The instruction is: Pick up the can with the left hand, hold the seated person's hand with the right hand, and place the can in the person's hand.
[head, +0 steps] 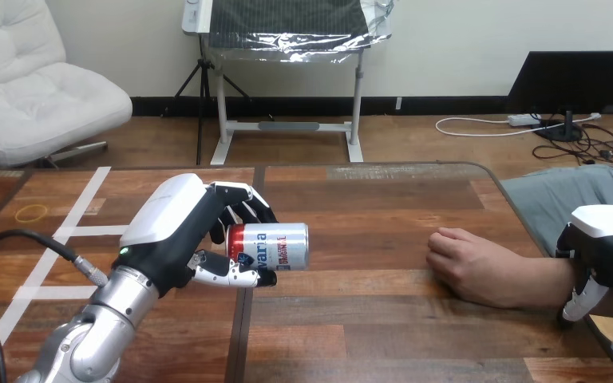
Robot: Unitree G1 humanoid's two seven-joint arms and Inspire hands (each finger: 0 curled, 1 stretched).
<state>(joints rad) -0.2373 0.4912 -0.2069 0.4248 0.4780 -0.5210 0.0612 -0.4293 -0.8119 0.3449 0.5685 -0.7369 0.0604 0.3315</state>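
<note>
While left hand (168,239) wraps fingers and thumb round can (275,246), can lies sideways, free end toward person's hand (467,267), well apart. Likely lined up for handover. Right hand (607,239) over person's forearm (527,287), likely steadying; grip cannot tell.

Can (275,246): red, white, blue; on its side, clasped in left hand (177,239). Person's hand (467,263): loosely curled, resting on worktop (383,335), apart from can, wrist under right hand (603,247).
</note>
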